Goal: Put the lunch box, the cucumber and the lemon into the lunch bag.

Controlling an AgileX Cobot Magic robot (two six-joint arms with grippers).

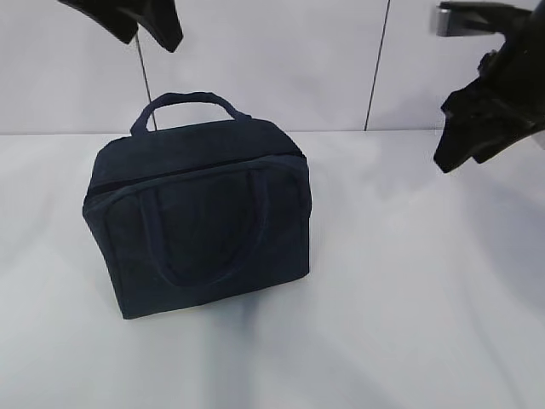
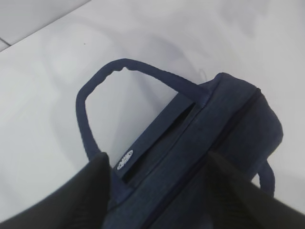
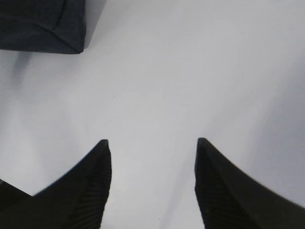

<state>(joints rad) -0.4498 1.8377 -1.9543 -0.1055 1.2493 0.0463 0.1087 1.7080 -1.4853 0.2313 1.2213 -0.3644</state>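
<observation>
I saw the boxy navy fabric lunch bag (image 1: 200,221) zipped; my left gripper (image 2: 157,160) and right gripper (image 3: 152,143) hovered, both spread wide, empty.

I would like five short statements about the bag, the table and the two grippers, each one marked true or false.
1. The lunch bag stands upright on the white table. True.
2. A lemon lies on the table beside the bag. False: no lemon shows in any view.
3. The right gripper is open above bare table. True.
4. The left gripper is shut on a bag handle. False: it is open above the bag's top and holds nothing.
5. The bag's zipper is wide open. False: the top looks closed.
</observation>
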